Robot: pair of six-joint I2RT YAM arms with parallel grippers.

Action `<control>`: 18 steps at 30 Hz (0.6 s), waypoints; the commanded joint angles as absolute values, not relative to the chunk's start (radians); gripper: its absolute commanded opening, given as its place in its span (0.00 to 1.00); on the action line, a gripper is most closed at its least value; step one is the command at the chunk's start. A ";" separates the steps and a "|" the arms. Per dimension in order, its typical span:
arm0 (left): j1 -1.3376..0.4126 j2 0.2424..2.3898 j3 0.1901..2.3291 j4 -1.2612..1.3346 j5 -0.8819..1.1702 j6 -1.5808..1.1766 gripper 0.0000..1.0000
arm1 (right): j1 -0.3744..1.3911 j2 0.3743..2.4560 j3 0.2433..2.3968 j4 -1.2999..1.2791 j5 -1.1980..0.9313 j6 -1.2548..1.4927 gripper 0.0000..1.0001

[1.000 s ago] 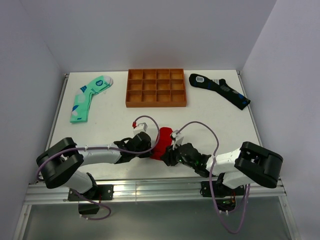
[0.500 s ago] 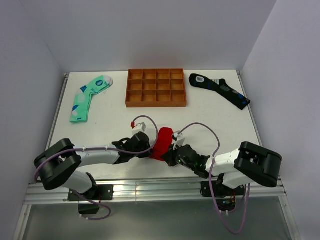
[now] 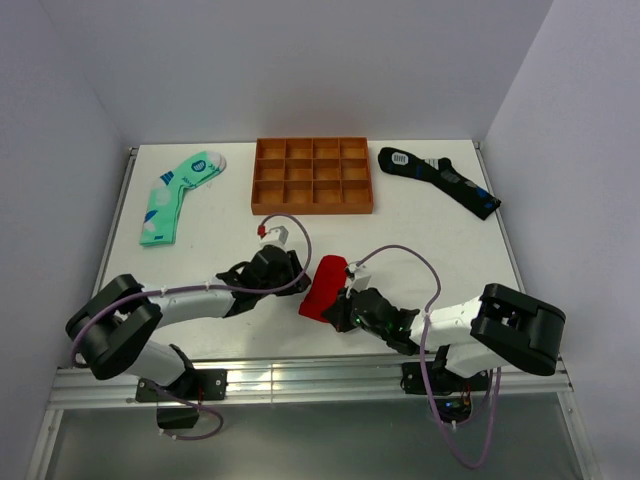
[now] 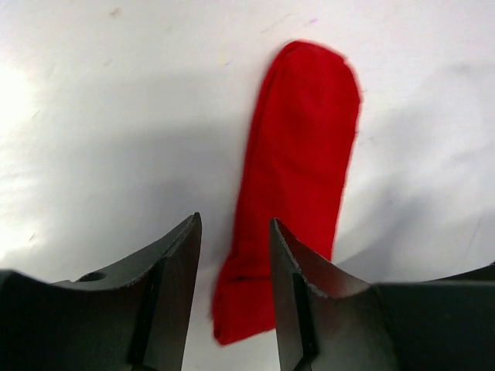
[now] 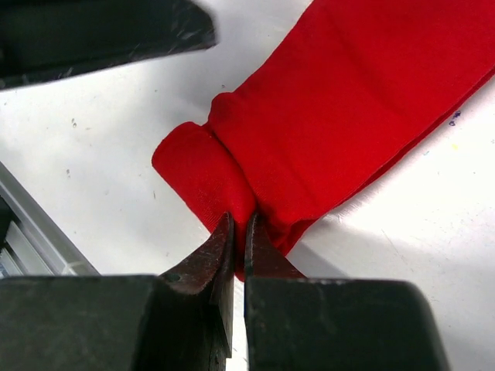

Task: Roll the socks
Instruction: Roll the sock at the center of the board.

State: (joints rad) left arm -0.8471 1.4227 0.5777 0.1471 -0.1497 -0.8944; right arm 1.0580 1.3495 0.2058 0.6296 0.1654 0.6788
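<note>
A red sock (image 3: 322,288) lies near the table's front edge, its near end folded over into a short roll (image 5: 203,170). My right gripper (image 3: 336,312) is shut on that rolled end, with its tips (image 5: 238,218) pinching the fabric at the fold's crease. Just left of the sock, my left gripper (image 3: 297,283) stands open and holds nothing. Through its wrist camera I see the red sock (image 4: 298,154) stretching away beyond the gripper (image 4: 234,222), not between the fingers. A mint green sock (image 3: 178,195) lies flat at the back left, and a dark blue sock (image 3: 440,180) at the back right.
An orange compartment tray (image 3: 312,176) sits at the back middle, between the two far socks. The metal rail of the table's near edge (image 3: 300,375) runs just behind the arms' bases.
My left gripper opened and rose toward the back of the table, off the red sock. My right gripper closed on the sock's rolled end, and the sock shifted slightly.
</note>
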 commanded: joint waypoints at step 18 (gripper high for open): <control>-0.749 1.746 0.911 0.213 0.124 -0.506 0.48 | 1.074 1.355 0.219 0.471 0.123 0.687 0.00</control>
State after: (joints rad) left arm -0.7547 1.7119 0.8364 0.2424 0.0513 -0.5922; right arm 1.0580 1.3441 0.2226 0.5907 0.1452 0.6910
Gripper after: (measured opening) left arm 0.479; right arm 0.045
